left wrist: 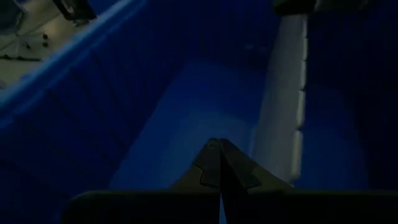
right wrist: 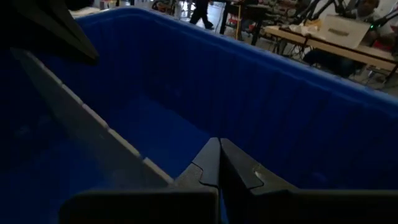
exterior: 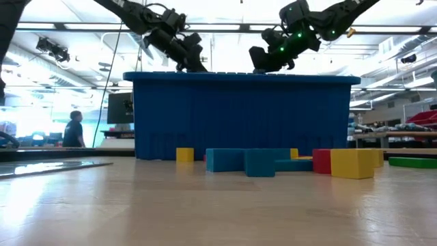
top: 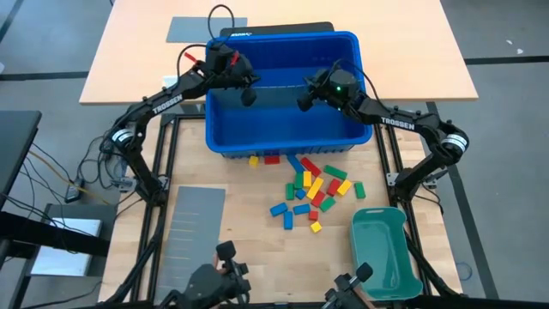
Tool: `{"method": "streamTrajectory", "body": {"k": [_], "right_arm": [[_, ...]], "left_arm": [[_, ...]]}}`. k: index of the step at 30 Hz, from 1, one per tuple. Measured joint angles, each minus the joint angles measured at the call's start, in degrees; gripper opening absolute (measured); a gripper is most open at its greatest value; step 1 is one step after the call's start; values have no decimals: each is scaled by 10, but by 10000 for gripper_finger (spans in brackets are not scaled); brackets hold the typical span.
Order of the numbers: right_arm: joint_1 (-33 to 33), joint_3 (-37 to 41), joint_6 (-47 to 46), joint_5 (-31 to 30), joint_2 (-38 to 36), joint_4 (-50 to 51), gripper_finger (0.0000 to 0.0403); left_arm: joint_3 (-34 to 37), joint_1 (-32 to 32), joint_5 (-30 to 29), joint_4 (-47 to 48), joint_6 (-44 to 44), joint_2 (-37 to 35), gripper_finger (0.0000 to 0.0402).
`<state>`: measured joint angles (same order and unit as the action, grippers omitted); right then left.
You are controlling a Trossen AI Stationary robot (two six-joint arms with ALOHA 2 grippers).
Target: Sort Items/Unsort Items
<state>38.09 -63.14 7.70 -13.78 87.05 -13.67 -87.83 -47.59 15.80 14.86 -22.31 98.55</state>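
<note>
L gripper [top: 249,97]: fingers together, empty, over big blue plastic bin [top: 283,142].
R gripper [top: 304,102]: same, empty, beside it.

Large blue plastic bin [top: 283,142] at table's far middle. Left gripper [top: 249,96] over bin's left half, right gripper [top: 304,101] over right half, both above bin floor, fingers pressed together, near each other. Thin grey divider wall [right wrist: 93,134] inside bin, running across from left to right. Small red, yellow, green and blue toy blocks [top: 310,190] scattered on table just before bin, right of centre. Teal-green oblong plastic tray [top: 383,251] near front right, right of blocks. Flat grey slotted sheet [top: 196,225] front left, well apart from blocks.
</note>
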Motion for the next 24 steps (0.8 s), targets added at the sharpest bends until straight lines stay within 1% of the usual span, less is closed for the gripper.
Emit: {"method": "streamTrajectory", "body": {"k": [15, 24], "right_arm": [[0, 1, -7, 0, 0, 27, 0], [0, 1, -8, 0, 0, 43, 0]], "left_arm": [[0, 0, -9, -2, -1, 57, 0], [-2, 0, -5, -6, 1, 64, 0]]}}
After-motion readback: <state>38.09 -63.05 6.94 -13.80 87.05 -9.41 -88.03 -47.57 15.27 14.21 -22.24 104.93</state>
